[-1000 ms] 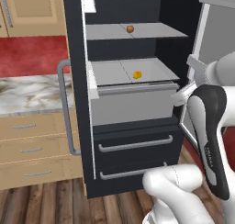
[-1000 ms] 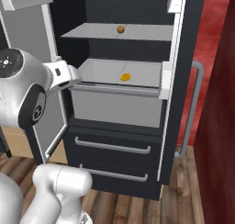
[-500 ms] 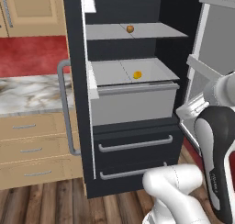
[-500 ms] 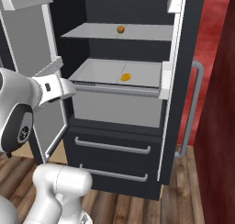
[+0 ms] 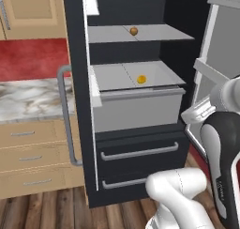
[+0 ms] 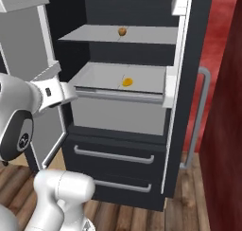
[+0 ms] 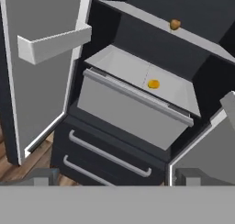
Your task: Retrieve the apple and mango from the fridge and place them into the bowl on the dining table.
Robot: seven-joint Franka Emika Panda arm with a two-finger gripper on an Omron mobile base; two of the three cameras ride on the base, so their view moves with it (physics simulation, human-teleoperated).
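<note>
The mango [image 5: 141, 79], a small yellow-orange fruit, lies on the grey lower shelf [image 5: 117, 75] of the open fridge [image 5: 77, 129], toward the shelf's front edge and somewhat right of its middle in the left base view; in the hand view the same fruit [image 7: 153, 84] rests on the shelf above a grey bin front [image 7: 131, 115]. A second small fruit, brownish and probably the apple [image 5: 134, 30], sits on the upper shelf [image 5: 154, 34] near its middle, well apart from the mango. Below the bin front are two black drawers with grey bar handles [image 5: 139, 151]. Both fridge doors stand open, each carrying a pale door bin [image 7: 53, 45]. A long grey bar handle [image 5: 65, 115] runs down the left door's outer face. Beside the fridge, a marble counter [image 5: 28, 99] tops tan wooden drawers [image 5: 33, 157], with a red wall behind. The gripper [image 7: 112, 176] is spread wide with nothing between its fingertips [image 7: 43, 177], held in front of the fridge and clear of the shelves.
</note>
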